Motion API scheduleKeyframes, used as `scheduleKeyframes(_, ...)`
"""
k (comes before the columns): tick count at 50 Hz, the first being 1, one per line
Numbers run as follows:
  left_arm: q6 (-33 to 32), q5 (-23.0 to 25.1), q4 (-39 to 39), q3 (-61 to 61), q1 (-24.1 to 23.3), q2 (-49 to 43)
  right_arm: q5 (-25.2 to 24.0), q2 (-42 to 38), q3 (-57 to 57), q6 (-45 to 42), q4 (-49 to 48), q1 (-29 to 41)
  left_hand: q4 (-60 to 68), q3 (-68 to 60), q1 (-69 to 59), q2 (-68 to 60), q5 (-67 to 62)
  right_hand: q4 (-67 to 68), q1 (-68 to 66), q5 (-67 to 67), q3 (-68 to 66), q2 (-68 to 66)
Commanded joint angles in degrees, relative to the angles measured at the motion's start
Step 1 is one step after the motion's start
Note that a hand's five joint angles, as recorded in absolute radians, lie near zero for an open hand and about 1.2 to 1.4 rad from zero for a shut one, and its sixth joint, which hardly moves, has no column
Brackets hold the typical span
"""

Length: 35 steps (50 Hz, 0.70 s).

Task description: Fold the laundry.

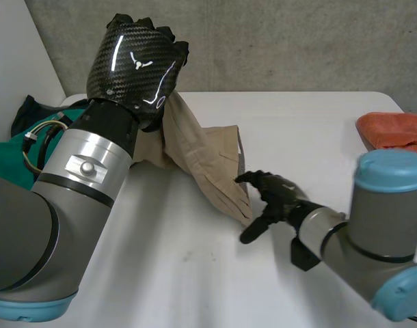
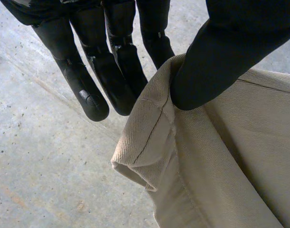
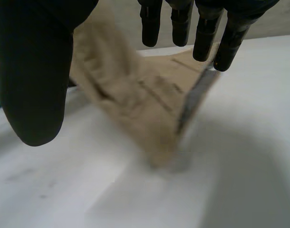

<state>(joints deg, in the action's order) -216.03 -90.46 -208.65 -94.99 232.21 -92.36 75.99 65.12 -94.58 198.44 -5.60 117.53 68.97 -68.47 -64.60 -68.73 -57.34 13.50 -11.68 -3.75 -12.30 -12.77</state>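
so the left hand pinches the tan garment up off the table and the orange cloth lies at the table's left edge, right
Not quite. The orange cloth lies at the right edge of the table, as the head view shows. The rest holds: the left hand pinches the tan garment up off the table.

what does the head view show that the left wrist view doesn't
Head view: the white table, the right hand open by the low corner of the tan cloth, an orange cloth at the table's far right, and a green cloth behind the left arm.
Left wrist view: the thumb pressed on the tan cloth's stitched hem, with the fingers straight beside it.
Both: the left hand holding the tan cloth up.
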Motion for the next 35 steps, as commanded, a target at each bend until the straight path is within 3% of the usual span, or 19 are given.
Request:
scheduleKeyframes(1,0.0,-0.06,0.08,0.06,0.09,0.08,1.79,-5.69,5.1,1.6,-2.75,5.07,11.03,-11.53,-15.4,-11.27,-12.66,-3.1,1.28,3.35,1.9,2.37)
scheduleKeyframes(4,0.0,-0.06,0.17,-0.02,0.09,0.08,4.34,-8.25,6.6,1.6,-2.93,5.25,11.03,-11.53,-15.4,-11.27,-12.66,12.49,-14.3,-12.23,-13.69,-13.22)
scheduleKeyframes(5,0.0,-0.06,0.17,-0.11,0.09,0.25,6.69,-9.48,7.3,1.6,-3.36,5.17,11.03,-11.53,-15.4,-11.27,-12.66,38.21,-40.03,-37.95,-39.41,-38.94)
scheduleKeyframes(7,0.0,-0.06,0.17,-0.29,0.18,0.43,9.6,-9.84,7.57,1.16,-4.41,4.9,11.03,-11.53,-15.4,-11.27,-12.66,66.38,-68.2,-66.13,-67.58,-67.11)
scheduleKeyframes(9,0.0,-0.06,0.34,-0.9,0.18,0.69,13.64,-9.32,7.14,0.55,-6.86,4.29,11.03,-11.53,-15.4,-11.27,-12.66,66.5,-68.32,-66.25,-67.7,-67.23)
scheduleKeyframes(12,0.0,-0.06,1.13,-1.78,0.26,0.87,15.07,-7.3,5.82,-3.3,-9.25,2.97,11.03,-11.53,-15.4,-11.27,-12.66,66.5,-68.32,-66.25,-67.7,-67.23)
scheduleKeyframes(19,0.0,-0.15,9.3,-6.35,0.62,1.39,8.57,8.87,-0.25,-35.19,-8.82,-6.51,11.03,-11.53,-15.4,-11.27,-12.66,66.5,-68.32,-66.25,-67.7,-67.23)
scheduleKeyframes(20,0.26,-0.41,11.92,-7.31,0.7,1.66,6.91,11.58,-1.03,-42.28,-7.34,-8.09,11.03,-11.53,-15.4,-11.27,-12.66,66.5,-68.32,-66.25,-67.7,-67.23)
scheduleKeyframes(24,0.79,-2.51,18.86,-9.33,0.53,1.75,4.0,18.96,-0.96,-55.92,2.74,-8.89,11.03,-11.53,-15.4,-11.27,-12.66,66.5,-68.32,-66.25,-67.7,-67.23)
scheduleKeyframes(28,2.54,-4.01,25.37,-11.01,0.44,1.05,2.51,23.37,0.01,-61.58,12.68,-9.68,11.03,-11.53,-15.4,-11.27,-12.66,66.5,-68.32,-66.25,-67.7,-67.23)
scheduleKeyframes(35,6.94,-3.23,32.07,-11.63,0.88,-3.61,2.5,25.41,-0.51,-62.91,21.5,-9.16,11.03,-11.53,-15.4,-11.27,-12.66,66.5,-68.32,-66.25,-67.7,-67.23)
